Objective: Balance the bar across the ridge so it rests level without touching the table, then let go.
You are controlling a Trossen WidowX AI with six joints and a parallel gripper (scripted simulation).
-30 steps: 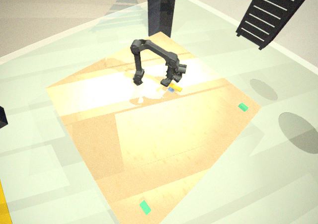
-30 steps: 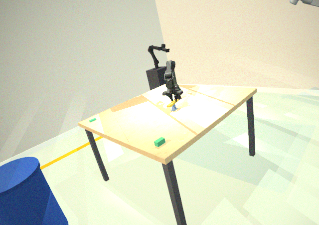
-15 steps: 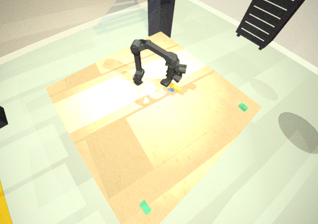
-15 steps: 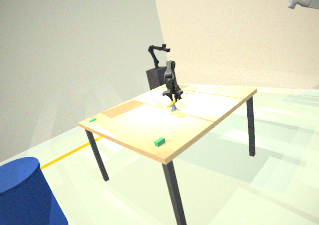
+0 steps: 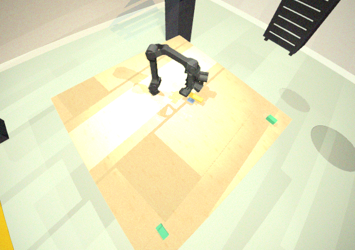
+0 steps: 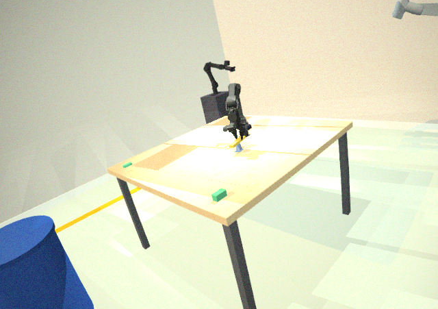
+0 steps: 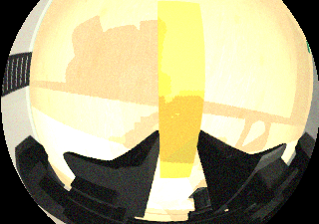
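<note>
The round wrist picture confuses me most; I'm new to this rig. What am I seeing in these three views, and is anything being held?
The dark jointed machine is a robot arm standing on a wooden table. One picture looks down from above, one looks from the side across the room, and the round one comes from a camera on the arm's wrist, looking down past its gripper. There the two black fingers are shut on a yellow bar. From the side, the bar sits over a small blue ridge and looks slightly tilted; whether it already rests on the ridge is too small to tell. Two green blocks lie near the table's edges, far from the arm.
</note>
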